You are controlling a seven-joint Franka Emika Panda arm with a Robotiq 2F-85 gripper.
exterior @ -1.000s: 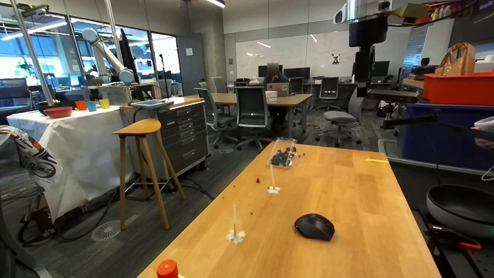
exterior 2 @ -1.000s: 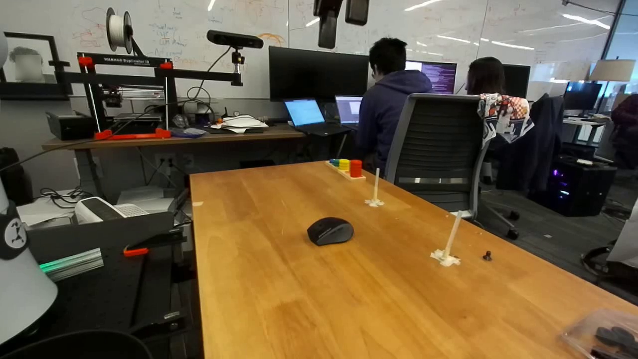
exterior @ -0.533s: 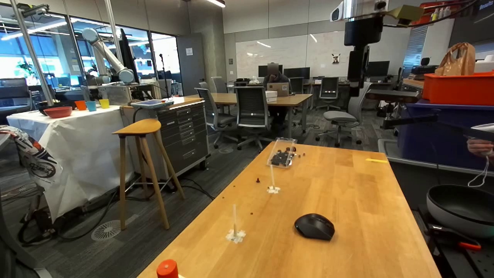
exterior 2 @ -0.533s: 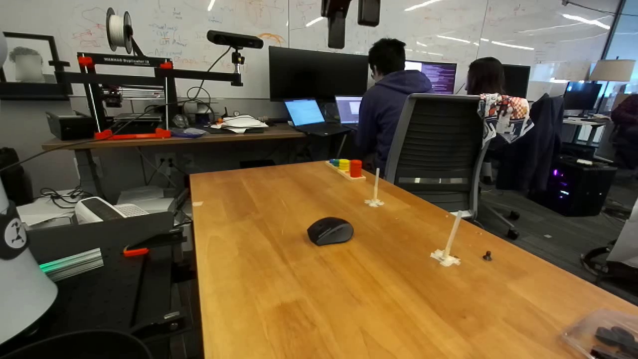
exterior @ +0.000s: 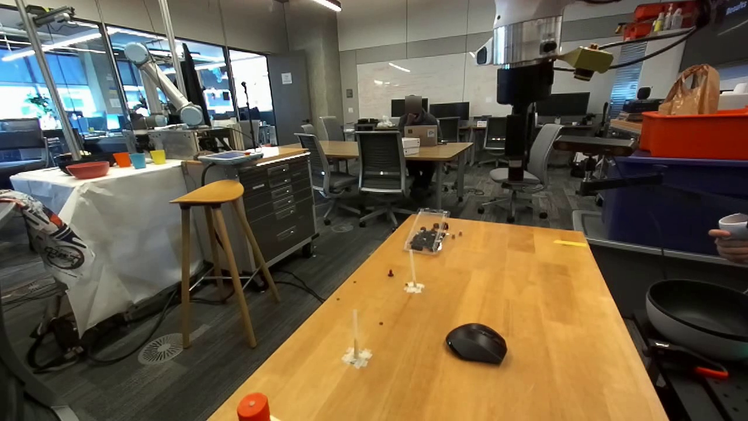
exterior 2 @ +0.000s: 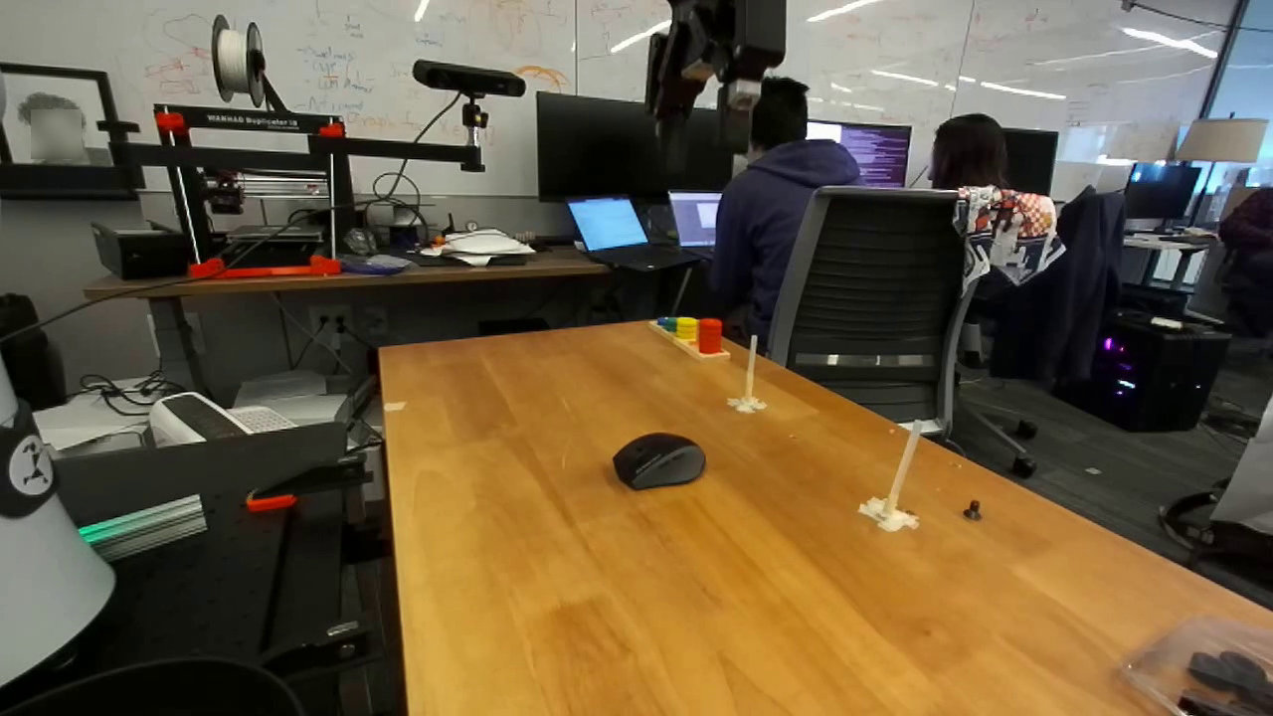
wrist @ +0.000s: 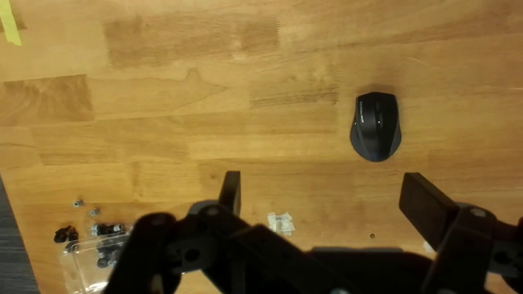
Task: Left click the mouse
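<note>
Wrist view shows me the black mouse (wrist: pixel 376 126) on the tabletop (wrist: pixel 184 139) near three o'clock from centre, my hand (wrist: pixel 320 192) spread wide toward five, a clear box (wrist: pixel 75 267) of dark pieces (wrist: pixel 104 251) at eight, and yellow tape (wrist: pixel 10 24) at ten.

Brought the gripper (exterior: pixel 516 168) down, closer to the table (exterior: pixel 520 292), in both exterior views. Moved a hand (exterior: pixel 731 249) a bit lower too.

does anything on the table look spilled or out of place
Yes: small loose parts lie outside the clear tray, and a dark piece lies apart near a pale rod, which suggests a spill.
</note>
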